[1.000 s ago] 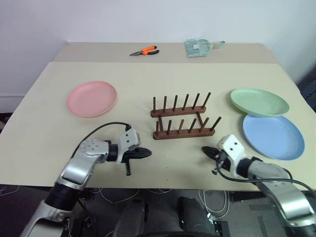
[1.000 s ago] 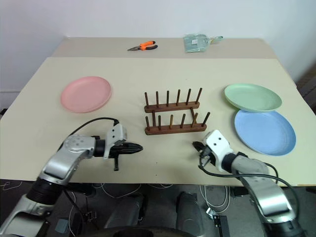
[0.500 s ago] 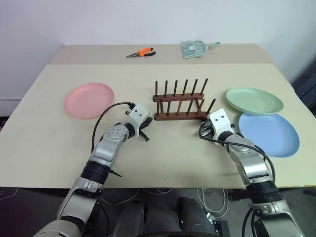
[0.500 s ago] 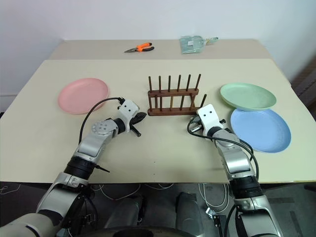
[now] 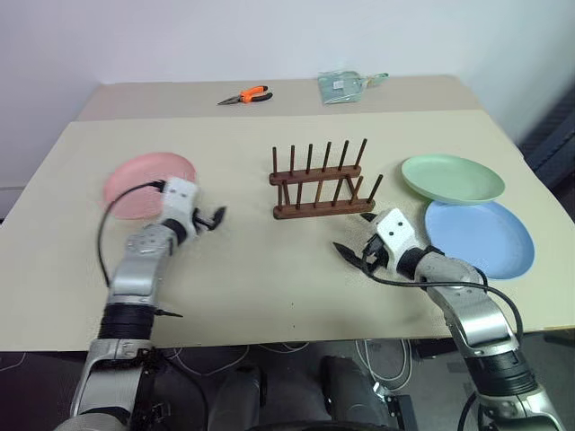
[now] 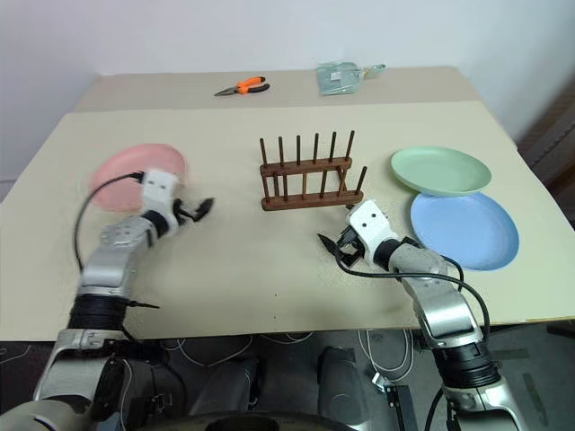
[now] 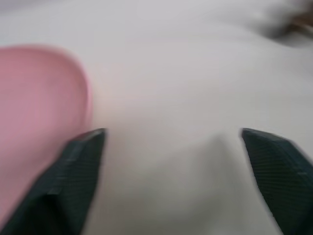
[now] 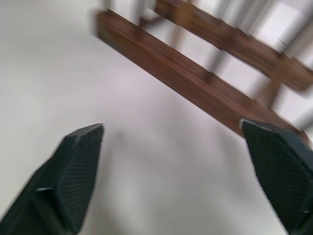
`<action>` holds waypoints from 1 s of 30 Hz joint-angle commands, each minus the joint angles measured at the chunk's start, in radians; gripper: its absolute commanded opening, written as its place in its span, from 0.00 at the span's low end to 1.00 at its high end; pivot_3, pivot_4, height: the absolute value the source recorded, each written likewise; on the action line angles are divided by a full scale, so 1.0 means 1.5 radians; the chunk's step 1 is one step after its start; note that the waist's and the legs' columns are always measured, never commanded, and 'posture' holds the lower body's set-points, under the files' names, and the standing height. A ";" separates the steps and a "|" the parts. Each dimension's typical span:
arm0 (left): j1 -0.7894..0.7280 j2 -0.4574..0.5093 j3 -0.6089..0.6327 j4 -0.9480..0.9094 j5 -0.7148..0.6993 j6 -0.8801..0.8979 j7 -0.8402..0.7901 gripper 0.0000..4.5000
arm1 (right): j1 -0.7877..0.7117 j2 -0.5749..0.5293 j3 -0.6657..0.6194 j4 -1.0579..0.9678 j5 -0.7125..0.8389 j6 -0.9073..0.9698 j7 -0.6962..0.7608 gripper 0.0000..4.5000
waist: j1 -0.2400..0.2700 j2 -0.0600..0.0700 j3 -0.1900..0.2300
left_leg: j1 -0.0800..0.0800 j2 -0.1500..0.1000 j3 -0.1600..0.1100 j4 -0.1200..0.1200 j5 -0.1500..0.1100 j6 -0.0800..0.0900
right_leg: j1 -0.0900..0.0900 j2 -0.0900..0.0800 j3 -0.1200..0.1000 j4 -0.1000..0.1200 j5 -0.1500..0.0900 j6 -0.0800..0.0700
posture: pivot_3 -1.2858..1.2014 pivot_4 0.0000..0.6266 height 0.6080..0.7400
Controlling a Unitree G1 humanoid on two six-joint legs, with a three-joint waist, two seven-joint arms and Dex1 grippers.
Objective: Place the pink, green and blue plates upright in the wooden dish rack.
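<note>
The pink plate point(image 5: 135, 184) lies flat at the table's left, and its right part is hidden by my left hand. My left gripper point(image 5: 214, 218) is open just right of the plate, holding nothing; its wrist view shows the pink plate point(image 7: 39, 98) beside one finger point(image 7: 78, 166). The wooden dish rack point(image 5: 319, 184) stands empty mid-table. The green plate point(image 5: 452, 178) and blue plate point(image 5: 476, 238) lie flat at the right. My right gripper point(image 5: 355, 235) is open and empty, low over the table just in front of the rack's right end point(image 8: 195, 78).
Orange-handled pliers point(image 5: 244, 94) and a clear plastic packet point(image 5: 346, 85) lie on the far table behind. The green plate's rim overlaps the blue plate's far edge. Bare tabletop point(image 5: 269, 278) lies between my two arms.
Both grippers have gone from shut to open. My left gripper swung from the rack's left end over to the pink plate. My right gripper shifted only slightly.
</note>
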 commanded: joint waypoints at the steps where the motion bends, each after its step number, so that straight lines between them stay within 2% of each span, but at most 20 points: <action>1: -0.018 0.013 0.064 -0.045 -0.028 0.015 0.043 0.99 | -0.019 0.001 0.003 -0.002 -0.009 -0.021 0.002 1.00 | 0.005 0.000 0.000 | 0.000 0.000 0.000 0.000 0.000 0.000 | 0.000 0.000 0.000 0.000 0.000 0.000 | 0.52 0.24 1.00; 10: 0.041 0.012 0.043 -0.168 -0.089 0.042 -0.027 0.99 | -0.042 -0.001 0.023 0.044 -0.037 -0.057 0.012 1.00 | 0.006 0.000 0.000 | -0.002 -0.001 0.000 0.000 0.000 0.000 | -0.001 -0.001 0.000 0.000 0.001 -0.002 | 0.52 0.24 1.00; 17: 0.034 0.007 0.076 -0.169 -0.105 0.066 0.025 0.99 | -0.034 0.009 0.027 0.033 -0.014 -0.034 0.039 1.00 | 0.005 -0.001 0.000 | -0.001 -0.001 0.000 0.000 0.000 0.000 | -0.001 -0.001 0.000 0.000 0.001 -0.002 | 0.52 0.24 1.00; 19: 0.010 0.000 0.105 -0.137 -0.103 0.082 0.079 0.99 | -0.030 0.011 0.028 0.029 -0.014 -0.032 0.041 1.00 | 0.005 -0.001 0.000 | -0.001 -0.001 0.000 0.000 0.000 0.000 | -0.001 -0.001 0.000 0.000 0.001 -0.002 | 0.52 0.24 1.00; 24: -0.090 -0.039 0.275 -0.024 -0.164 0.120 0.275 0.99 | -0.027 0.015 0.029 0.033 -0.037 -0.041 0.020 1.00 | 0.006 -0.001 0.000 | -0.001 -0.001 0.000 0.000 0.000 -0.001 | -0.001 -0.001 -0.001 0.000 0.001 -0.002 | 0.52 0.24 1.00; 27: -0.140 -0.054 0.356 0.022 -0.222 0.135 0.339 0.99 | -0.023 0.016 0.031 0.035 -0.041 -0.046 0.016 1.00 | 0.006 -0.001 0.000 | -0.002 -0.001 0.000 0.000 0.000 -0.001 | -0.001 -0.001 -0.001 0.000 0.001 -0.002 | 0.52 0.24 1.00; 30: -0.181 -0.055 0.402 0.077 -0.264 0.150 0.383 0.99 | -0.023 0.018 0.032 0.037 -0.044 -0.048 0.012 1.00 | 0.006 -0.002 0.000 | -0.002 -0.001 0.000 0.000 0.000 -0.001 | -0.001 -0.001 -0.001 0.000 0.001 -0.002 | 0.52 0.24 1.00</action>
